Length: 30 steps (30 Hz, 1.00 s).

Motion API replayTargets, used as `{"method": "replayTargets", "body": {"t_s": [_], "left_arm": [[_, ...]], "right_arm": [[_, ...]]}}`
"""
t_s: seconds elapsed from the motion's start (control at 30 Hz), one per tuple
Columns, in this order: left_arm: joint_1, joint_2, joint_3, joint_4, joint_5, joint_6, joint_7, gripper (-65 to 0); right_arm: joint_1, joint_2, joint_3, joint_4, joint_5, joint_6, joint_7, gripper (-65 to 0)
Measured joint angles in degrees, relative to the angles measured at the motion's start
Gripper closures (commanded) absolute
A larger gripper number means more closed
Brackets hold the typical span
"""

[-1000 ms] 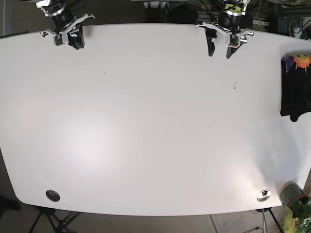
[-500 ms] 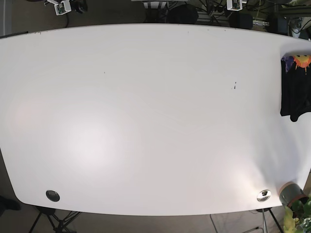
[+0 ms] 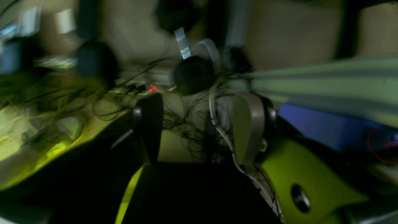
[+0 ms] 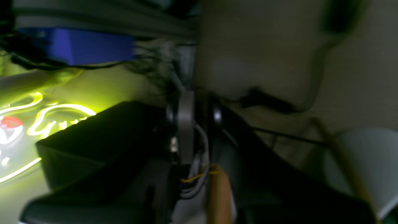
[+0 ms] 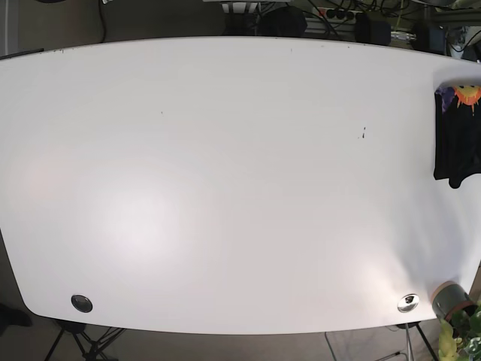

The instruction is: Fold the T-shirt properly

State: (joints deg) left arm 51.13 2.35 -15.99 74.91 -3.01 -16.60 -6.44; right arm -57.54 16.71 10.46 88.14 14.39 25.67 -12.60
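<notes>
The T-shirt (image 5: 455,139) is a black folded bundle with an orange and purple print, lying at the far right edge of the white table (image 5: 225,188). Neither gripper shows in the base view. In the blurred left wrist view, my left gripper (image 3: 199,127) is open, with a wide gap between its dark finger (image 3: 149,127) and its grey finger (image 3: 247,127), and only cables and floor behind it. The right wrist view, also blurred, shows my right gripper (image 4: 199,130) with its fingers close together and nothing between them. No cloth appears in either wrist view.
Two round grommets (image 5: 81,303) (image 5: 407,302) sit near the table's front edge. A grey pot (image 5: 449,299) with a green plant stands off the front right corner. Cables and dark equipment (image 5: 331,19) lie behind the table's far edge.
Both arms have pulled back past the table's far edge and left the base view. The T-shirt has not moved.
</notes>
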Motion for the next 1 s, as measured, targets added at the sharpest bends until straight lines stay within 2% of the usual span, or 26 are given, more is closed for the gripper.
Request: {"method": "replayTargets", "body": {"t_s": [0.17,0.4,0.53,0.63,0.8,1.0], "left_arm": [[-7.7,-3.0,0.1,-12.6,-0.1,0.8,0.0,-32.1],[-16.7,-4.3,0.4,-27.8,0.1,0.1,0.6,-32.4],[-21.2,-5.6,0.7,-34.2,-0.1,0.9,0.2,-32.4],[-24.2,-6.8,2.7,-38.4,-0.2,1.4,-0.3,-32.5],[-30.3,-7.6,8.9,-47.4,-0.3,7.5,-0.3,-33.3],[-37.2,-7.6,11.5,-56.8,-0.4,8.0,-0.4,-35.8]], "right_arm": [[4.9,0.4,-4.0,-8.9,-0.1,-0.59,0.6,-6.3],[12.4,0.1,-9.4,-19.6,-0.1,-0.11,2.3,-6.3],[18.3,0.1,-10.9,-26.6,-0.1,-0.63,2.7,-6.3],[22.2,0.1,-12.2,-31.7,-0.1,-0.76,3.9,-6.3],[27.8,0.0,-15.5,-39.7,0.0,-0.59,6.3,-6.3],[34.1,-1.0,-16.5,-47.9,0.3,-0.59,8.0,-6.3]]}}
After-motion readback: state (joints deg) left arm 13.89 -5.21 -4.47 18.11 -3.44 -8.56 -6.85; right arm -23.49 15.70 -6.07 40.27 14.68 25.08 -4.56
